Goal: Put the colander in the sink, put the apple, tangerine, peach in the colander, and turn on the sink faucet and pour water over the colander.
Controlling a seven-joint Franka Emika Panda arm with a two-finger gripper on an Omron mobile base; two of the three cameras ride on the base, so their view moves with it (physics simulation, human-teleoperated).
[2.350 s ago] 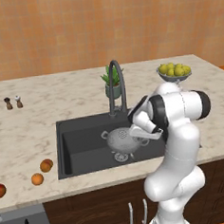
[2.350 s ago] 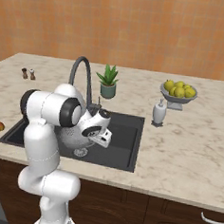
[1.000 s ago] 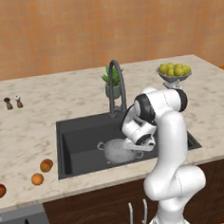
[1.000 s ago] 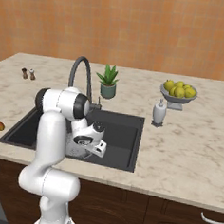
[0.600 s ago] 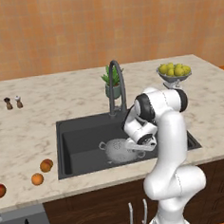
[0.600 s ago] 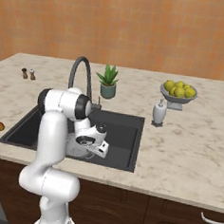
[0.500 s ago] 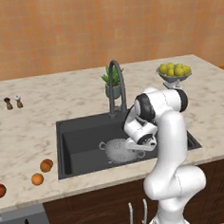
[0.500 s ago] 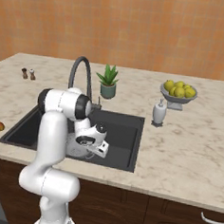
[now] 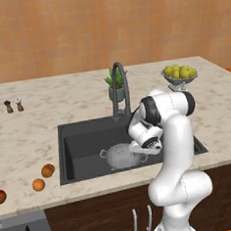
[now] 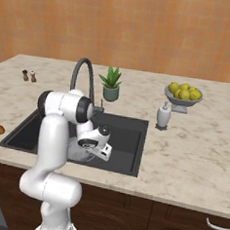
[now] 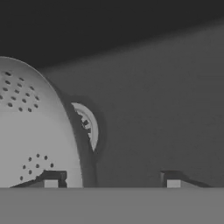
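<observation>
The silver colander [image 9: 119, 154] sits upright on the floor of the dark sink [image 9: 84, 134], near its middle. My gripper [image 9: 141, 153] hangs low in the basin at the colander's right rim. In the hand view the gripper [image 11: 112, 183] is open, its fingertips [image 11: 51, 182] wide apart. The colander's wall [image 11: 30, 131] lies by the left tip, clear of the right one. The sink faucet [image 9: 120, 87] arches behind the basin with no water running. On the counter left of the sink lie the peach [image 9: 47, 170], the tangerine [image 9: 38, 184] and the red apple [image 9: 0, 196].
The round drain [image 11: 89, 125] shows beside the colander. A potted plant [image 9: 116, 86] stands behind the faucet. A bowl of yellow fruits [image 9: 180, 75] and a soap dispenser [image 10: 162, 116] are on the right counter. Two small shakers [image 9: 13, 106] stand at the far left.
The arm lowered the colander onto the sink floor. The fingers, shut on its rim until half a second ago, have now spread apart and let it go.
</observation>
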